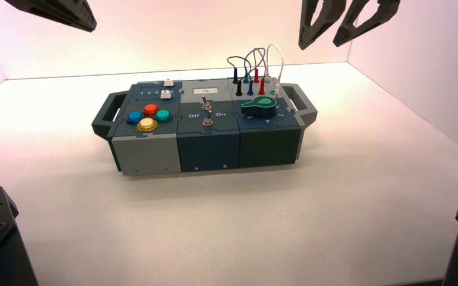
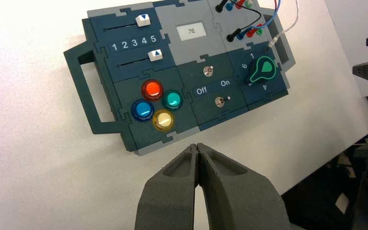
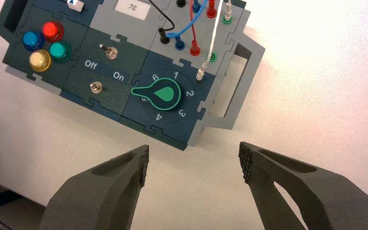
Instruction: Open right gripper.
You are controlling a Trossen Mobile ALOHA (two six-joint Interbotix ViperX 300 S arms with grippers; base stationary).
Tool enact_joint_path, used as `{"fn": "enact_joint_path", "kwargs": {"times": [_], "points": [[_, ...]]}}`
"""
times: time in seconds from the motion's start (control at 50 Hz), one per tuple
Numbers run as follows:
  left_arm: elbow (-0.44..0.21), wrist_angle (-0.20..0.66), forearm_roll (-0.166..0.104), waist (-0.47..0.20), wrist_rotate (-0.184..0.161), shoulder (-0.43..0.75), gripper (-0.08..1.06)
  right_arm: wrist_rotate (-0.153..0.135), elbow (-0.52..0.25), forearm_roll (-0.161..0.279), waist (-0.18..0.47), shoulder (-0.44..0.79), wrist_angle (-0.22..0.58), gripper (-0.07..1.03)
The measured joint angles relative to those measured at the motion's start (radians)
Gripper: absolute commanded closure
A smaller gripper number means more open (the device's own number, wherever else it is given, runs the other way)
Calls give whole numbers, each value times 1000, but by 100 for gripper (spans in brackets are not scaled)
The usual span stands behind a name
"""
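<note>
My right gripper [image 1: 321, 44] hangs high above the back right of the box [image 1: 149, 158], near the wires. Its two black pointed fingers stand wide apart and hold nothing; in the right wrist view [image 3: 194, 165] bare table shows between them, in front of the green knob [image 3: 165, 94]. My left gripper [image 1: 89, 27] is parked high at the back left. In the left wrist view [image 2: 197, 146] its fingers are pressed together and empty, just in front of the box's front edge.
The box carries four coloured buttons [image 2: 153, 105], two sliders [image 2: 143, 20], two toggle switches [image 3: 96, 87] by the "Off / On" label, a small display reading 72 [image 2: 191, 31] and plugged wires [image 1: 256, 62]. Handles [image 1: 303, 101] stick out at both ends.
</note>
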Motion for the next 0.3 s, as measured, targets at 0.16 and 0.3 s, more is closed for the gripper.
{"fn": "enact_joint_path", "kwargs": {"times": [0.16,0.3], "points": [[0,0,0,0,0,0,101,0,-2,0,0,0,2,-1],[2,3,0,0,0,0,101,0,-2,0,0,0,3,-1]]}}
